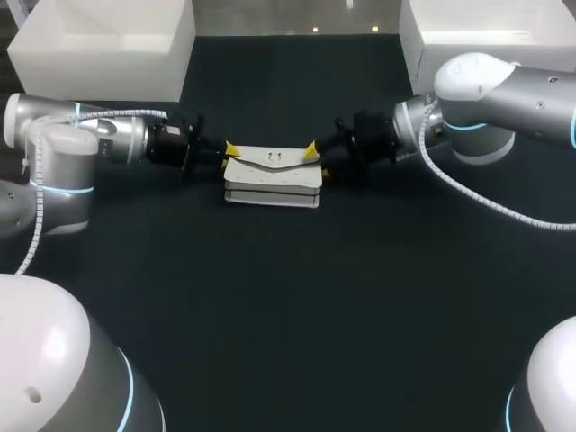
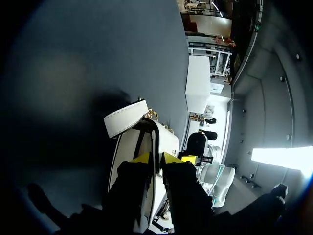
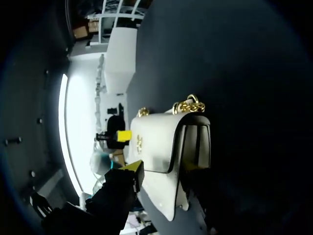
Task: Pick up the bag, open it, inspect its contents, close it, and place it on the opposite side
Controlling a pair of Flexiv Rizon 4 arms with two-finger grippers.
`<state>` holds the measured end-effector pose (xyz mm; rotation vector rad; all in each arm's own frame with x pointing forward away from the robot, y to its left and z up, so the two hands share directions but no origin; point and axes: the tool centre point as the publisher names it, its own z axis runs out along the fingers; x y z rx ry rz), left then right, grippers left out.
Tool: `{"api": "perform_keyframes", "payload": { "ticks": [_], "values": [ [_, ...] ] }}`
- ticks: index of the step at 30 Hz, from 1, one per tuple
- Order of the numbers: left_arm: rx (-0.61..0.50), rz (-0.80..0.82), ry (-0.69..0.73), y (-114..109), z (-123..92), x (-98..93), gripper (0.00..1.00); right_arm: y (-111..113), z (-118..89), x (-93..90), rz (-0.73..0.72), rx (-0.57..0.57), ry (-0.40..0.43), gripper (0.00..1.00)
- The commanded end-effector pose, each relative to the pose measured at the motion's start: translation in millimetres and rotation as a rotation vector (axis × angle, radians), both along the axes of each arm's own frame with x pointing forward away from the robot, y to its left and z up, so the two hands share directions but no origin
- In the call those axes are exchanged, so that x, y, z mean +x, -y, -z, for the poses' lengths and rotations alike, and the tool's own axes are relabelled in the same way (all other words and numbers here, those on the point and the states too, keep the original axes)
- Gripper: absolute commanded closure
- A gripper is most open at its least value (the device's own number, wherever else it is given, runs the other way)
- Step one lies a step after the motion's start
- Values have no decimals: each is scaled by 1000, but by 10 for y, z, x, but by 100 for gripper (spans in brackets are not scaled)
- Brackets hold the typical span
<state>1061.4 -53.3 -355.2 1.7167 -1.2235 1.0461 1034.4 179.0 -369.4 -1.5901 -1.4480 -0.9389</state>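
Left end effector (image 2: 156,159) is clamped on a thin edge at one end of the white bag (image 1: 270,184), its yellow tips close together. At the opposite end, the right end effector (image 3: 161,169) straddles the bag, wider, one finger against each face. The bag rests mid-surface (image 1: 288,297) between both arms, its gold chain (image 3: 188,104) at the top.

The dark table (image 1: 288,315) lies dim, with small lamp glints at twelve o'clock. The white bag (image 1: 273,175) shines bright, thinly shadowed at six o'clock.
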Motion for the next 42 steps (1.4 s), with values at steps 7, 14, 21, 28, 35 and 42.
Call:
{"api": "perform_keyframes", "payload": {
  "ticks": [7,14,21,28,35,42],
  "values": [
    [-9,18,4,-5,42,-3,100,-8,31,24,15,20,-5,100],
    [-13,18,25,-38,15,-25,54,30,0,46,69,43,-5,35],
    [-10,21,25,-23,44,-28,100,24,-3,60,95,57,-9,99],
    [-8,30,20,-9,98,-28,100,-5,19,47,84,58,-12,100],
    [-8,40,22,-12,108,-42,100,-1,18,27,87,56,-7,100],
    [-29,40,77,-61,-88,-123,0,41,-73,-18,102,29,18,69]
  ]
}}
